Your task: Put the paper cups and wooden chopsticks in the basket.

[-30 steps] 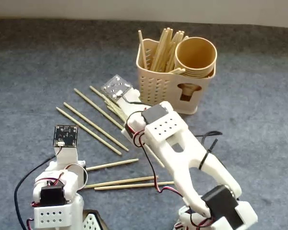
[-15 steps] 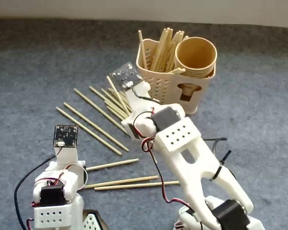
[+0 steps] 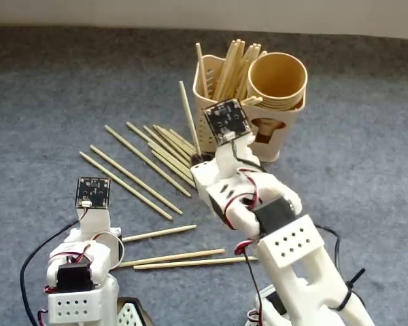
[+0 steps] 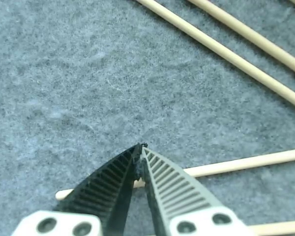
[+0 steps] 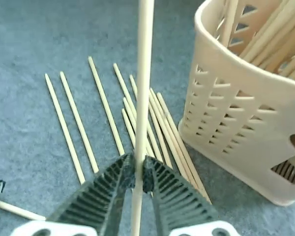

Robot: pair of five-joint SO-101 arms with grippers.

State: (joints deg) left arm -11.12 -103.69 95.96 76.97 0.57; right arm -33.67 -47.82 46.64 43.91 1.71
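Right claw [image 5: 137,166] clamped on one chopstick [image 5: 143,73], held upright just beside basket [image 5: 236,103]. Judged light, stiff, smooth: may pivot in the pinch, so a mid-shaft hold looks steadier. Left claw [image 4: 140,149] together, empty, over tabletop [image 4: 64,73] near loose chopsticks [image 3: 132,173]

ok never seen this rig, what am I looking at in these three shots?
A left arm and a right arm, both small robots, at a grey mat. The high shot is from a fixed camera looking down. The other two are from cameras on each wrist, looking along its gripper. The right gripper is shut on one chopstick, tipped up beside the basket. The basket holds a bundle of them and stacked cups. More chopsticks lie loose on the mat. The left gripper is shut, empty, above the mat.
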